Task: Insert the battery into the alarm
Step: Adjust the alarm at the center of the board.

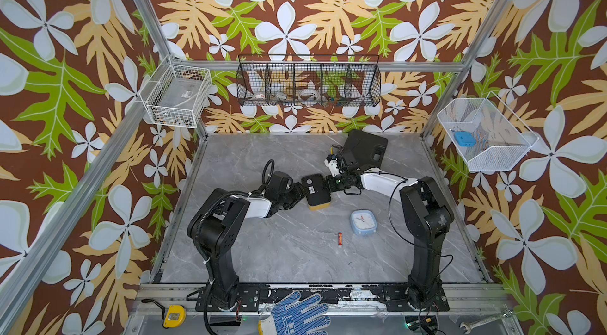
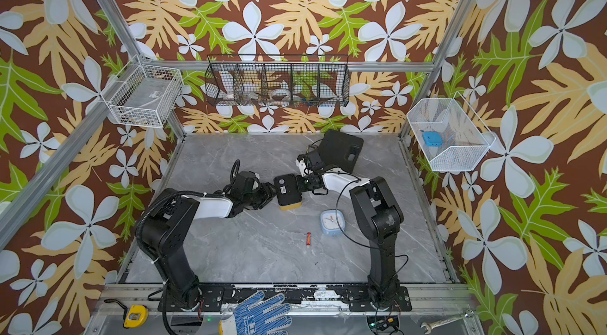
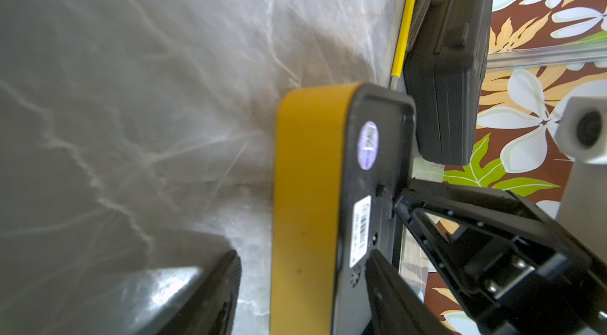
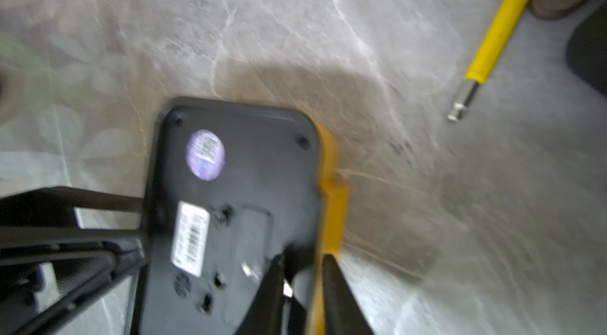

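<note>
Both top views are showing a grey marble-look bench [image 1: 249, 251] boxed in by loud floral walls [image 1: 295, 4] and aluminium framing [image 1: 427, 66], with a black wire basket [image 1: 308, 80] hanging behind. The yellow alarm [image 1: 317, 190] is sitting black back up, right between the two end effectors. The left end effector [image 3: 302, 259] is spreading around it, one finger clear of the yellow face. The right end effector [image 4: 303, 262] is pinching its rim. The battery [image 1: 340, 238] is lying on the bench well apart from both, toward the arm bases, near a blue clock [image 1: 363, 223].
</note>
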